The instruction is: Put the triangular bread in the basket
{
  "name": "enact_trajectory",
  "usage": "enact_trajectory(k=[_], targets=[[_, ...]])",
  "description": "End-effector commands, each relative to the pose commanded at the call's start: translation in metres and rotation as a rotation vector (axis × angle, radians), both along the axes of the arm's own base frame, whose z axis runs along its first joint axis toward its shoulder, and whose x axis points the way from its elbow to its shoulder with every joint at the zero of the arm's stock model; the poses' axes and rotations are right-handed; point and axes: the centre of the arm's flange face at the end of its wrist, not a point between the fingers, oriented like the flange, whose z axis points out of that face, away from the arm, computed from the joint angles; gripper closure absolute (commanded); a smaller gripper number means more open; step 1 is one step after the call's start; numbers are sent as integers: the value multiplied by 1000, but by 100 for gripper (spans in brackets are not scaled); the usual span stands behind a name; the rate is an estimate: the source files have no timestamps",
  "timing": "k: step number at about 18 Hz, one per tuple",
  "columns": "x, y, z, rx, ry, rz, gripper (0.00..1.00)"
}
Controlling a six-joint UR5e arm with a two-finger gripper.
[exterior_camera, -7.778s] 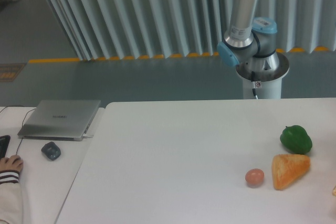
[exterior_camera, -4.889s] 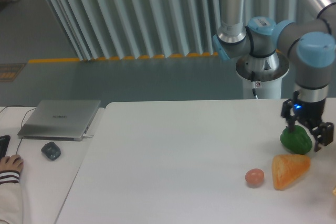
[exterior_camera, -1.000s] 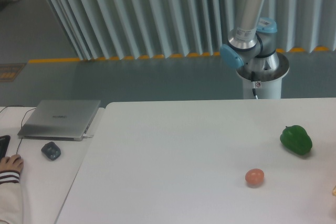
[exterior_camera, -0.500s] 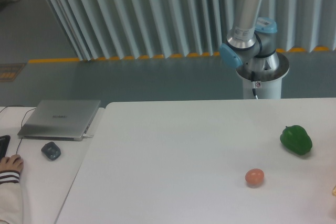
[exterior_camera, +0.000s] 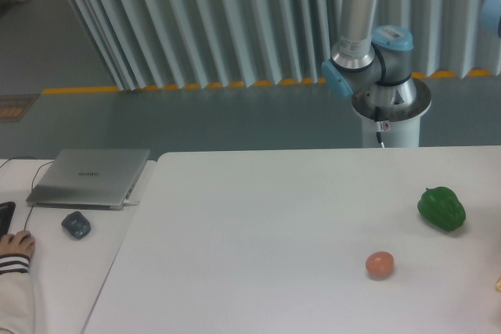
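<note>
The triangular bread is out of view; the white table shows none of it. I cannot make out the basket either: only a small tan sliver shows at the right edge, and I cannot tell what it is. The gripper is not in view. Of the arm I see the base behind the table, an upright grey link and a blue joint at the top right edge.
A green pepper lies at the table's right side, with a small pinkish-brown ball nearer the front. On the left desk are a laptop, a mouse and a person's hand.
The bread that lay beside the ball in the oldest frames is gone from the table. Over the last second the upright link leaned left and a blue joint appeared at top right.
</note>
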Motion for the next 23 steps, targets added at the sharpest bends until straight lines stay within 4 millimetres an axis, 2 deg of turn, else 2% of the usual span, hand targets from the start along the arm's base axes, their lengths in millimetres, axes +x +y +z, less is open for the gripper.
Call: enact_trajectory(k=[7, 23], targets=[[0, -3, -1, -52, 4, -4, 0], [1, 2, -8, -21, -11, -5, 0]])
